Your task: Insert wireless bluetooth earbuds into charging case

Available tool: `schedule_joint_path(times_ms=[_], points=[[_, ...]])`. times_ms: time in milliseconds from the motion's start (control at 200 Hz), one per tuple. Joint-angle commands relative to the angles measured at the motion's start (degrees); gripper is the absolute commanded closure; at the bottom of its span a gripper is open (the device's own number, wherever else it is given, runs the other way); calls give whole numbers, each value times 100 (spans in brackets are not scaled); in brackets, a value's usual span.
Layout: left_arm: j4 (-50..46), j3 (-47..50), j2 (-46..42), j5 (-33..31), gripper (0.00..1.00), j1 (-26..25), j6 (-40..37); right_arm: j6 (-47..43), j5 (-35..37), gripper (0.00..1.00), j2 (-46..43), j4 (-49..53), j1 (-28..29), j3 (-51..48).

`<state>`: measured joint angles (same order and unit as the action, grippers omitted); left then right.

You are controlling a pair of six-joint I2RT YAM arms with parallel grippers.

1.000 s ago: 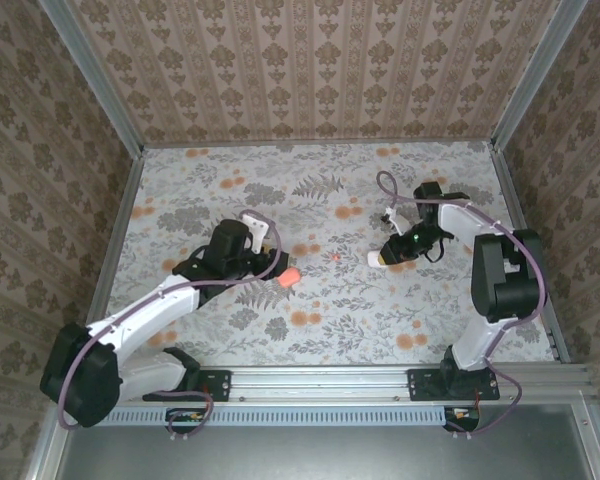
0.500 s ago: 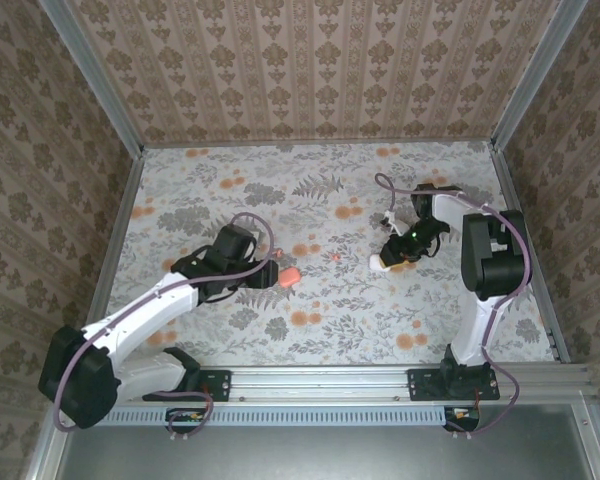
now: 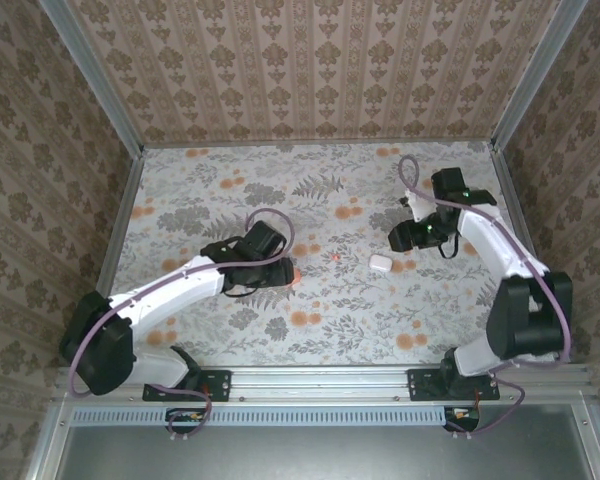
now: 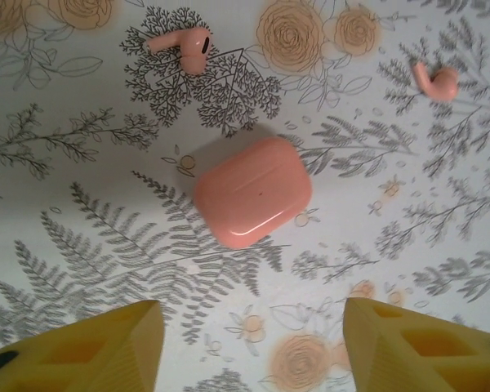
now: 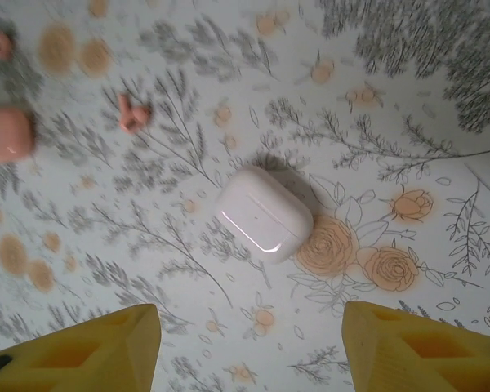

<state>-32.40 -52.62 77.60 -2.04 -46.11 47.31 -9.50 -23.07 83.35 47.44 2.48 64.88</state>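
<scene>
We see a white pebble-like case (image 5: 264, 214) lying closed and flat on the tabletop (image 3: 200, 200), whose cover is printed with grey ferns and orange flowers. Brown patterned walls (image 3: 310, 70) enclose three sides, and a metal rail (image 3: 320, 378) runs along the near edge.

On the table (image 3: 430, 320), the charging case (image 4: 253, 192) lies flat near the middle, with the earbuds (image 4: 180, 45) loose on the surface near it — neither touching it. A second case (image 5: 264, 214) sits beside it, one earbud between them.
</scene>
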Motion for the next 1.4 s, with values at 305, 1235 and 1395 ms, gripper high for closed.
schedule_joint_path(times_ms=[305,1235,1395], points=[[-2838,-2894,2642,325,30,-78,2390,1644,-413,38,-1129,-1303,445,-930],[-2143,-2831,3757,1339,22,667,2409,1661,-1016,34,-576,-1395,574,-223],[-2046,-2897,3924,1471,24,721,2145,1668,-913,34,-632,-1304,604,-170]])
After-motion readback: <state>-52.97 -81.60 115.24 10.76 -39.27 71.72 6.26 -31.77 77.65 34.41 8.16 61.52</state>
